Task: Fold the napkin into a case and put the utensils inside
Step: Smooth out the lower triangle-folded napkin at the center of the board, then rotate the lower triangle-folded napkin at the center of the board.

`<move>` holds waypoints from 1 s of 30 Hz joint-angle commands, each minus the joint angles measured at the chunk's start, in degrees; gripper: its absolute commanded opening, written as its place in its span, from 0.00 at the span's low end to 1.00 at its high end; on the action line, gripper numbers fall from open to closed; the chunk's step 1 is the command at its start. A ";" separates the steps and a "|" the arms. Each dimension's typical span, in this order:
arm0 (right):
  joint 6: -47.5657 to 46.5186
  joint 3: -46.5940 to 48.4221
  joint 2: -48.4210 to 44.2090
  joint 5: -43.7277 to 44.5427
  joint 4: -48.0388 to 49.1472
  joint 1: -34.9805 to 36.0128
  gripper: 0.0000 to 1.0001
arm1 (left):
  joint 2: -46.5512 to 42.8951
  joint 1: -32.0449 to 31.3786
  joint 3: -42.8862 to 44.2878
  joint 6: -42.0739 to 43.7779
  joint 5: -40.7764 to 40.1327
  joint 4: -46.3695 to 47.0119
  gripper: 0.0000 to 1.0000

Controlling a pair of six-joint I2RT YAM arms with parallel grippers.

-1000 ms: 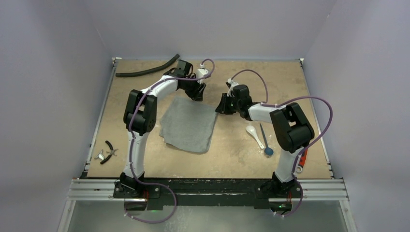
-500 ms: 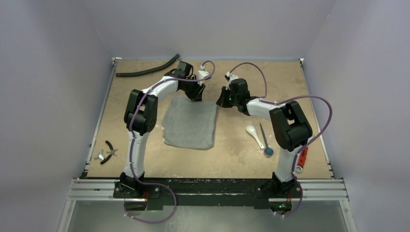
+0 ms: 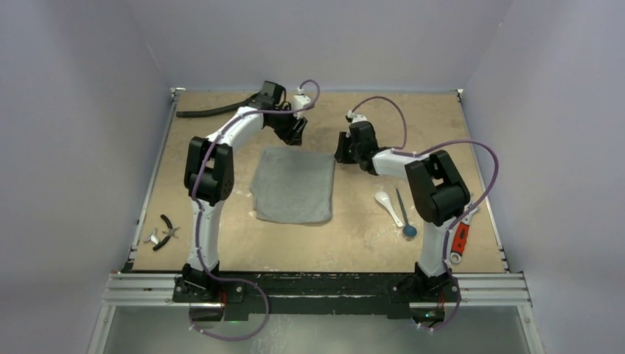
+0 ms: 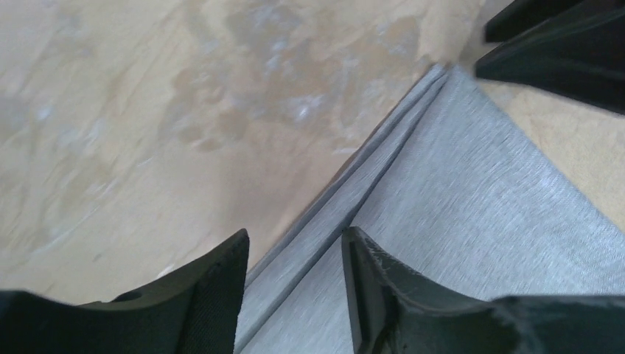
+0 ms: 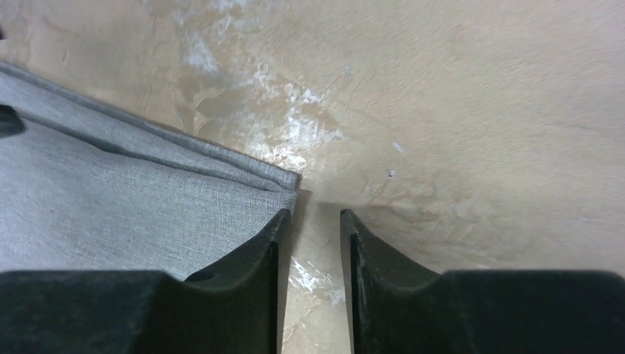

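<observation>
Down at the near edge of the table (image 3: 354, 247), both arms are bolted side by side and reaching away toward the far half. Near left, a small pair of black pliers (image 3: 169, 229) lies close to the table's edge. Near right, the red-handled wrench (image 3: 460, 242) sits beside the right arm's lower link.

A little further in on the right, here are the utensils. The dark stick (image 3: 401, 205) lies with its round blue end toward the near side. The white spoon (image 3: 386, 206) is just beside it on the left with its bowl toward the far side. Neither is touched, and both are well apart from the cloth.

In the middle of the table, the napkin (image 3: 293, 184) lies flat as a folded grey oblong. Stacked layers show along its far edge in both wrist views.

Now the hands, both at the napkin's far edge. The right hand (image 3: 340, 153) is at the far right corner. In its wrist view its fingers (image 5: 250, 280) stand parted with bare table in the gap, and the cloth's corner is just at the left one. It is released, gripping nothing.

The left hand (image 3: 296, 137) hovers over the far edge near the middle. In its wrist view the fingers (image 4: 214, 295) are spread and the layered edge runs beneath the gap. It is released too, with nothing pinched, and the right hand's black tip shows in the upper corner.

Farthest back on the left, the black curved hose (image 3: 217, 110) rests along the table's far edge.
</observation>
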 commanded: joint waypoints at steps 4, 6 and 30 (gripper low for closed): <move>-3.23 3.55 -7.80 6.98 -3.45 1.92 0.43 | -8.98 10.38 -1.99 -0.61 0.86 -4.11 0.57; -4.62 6.01 -7.22 6.61 -3.91 3.83 0.44 | -10.92 12.25 -4.66 -0.84 2.56 -5.01 0.57; -2.11 49.18 30.56 -28.71 -5.37 6.18 0.32 | -14.17 11.80 -27.39 -12.38 0.61 12.24 0.38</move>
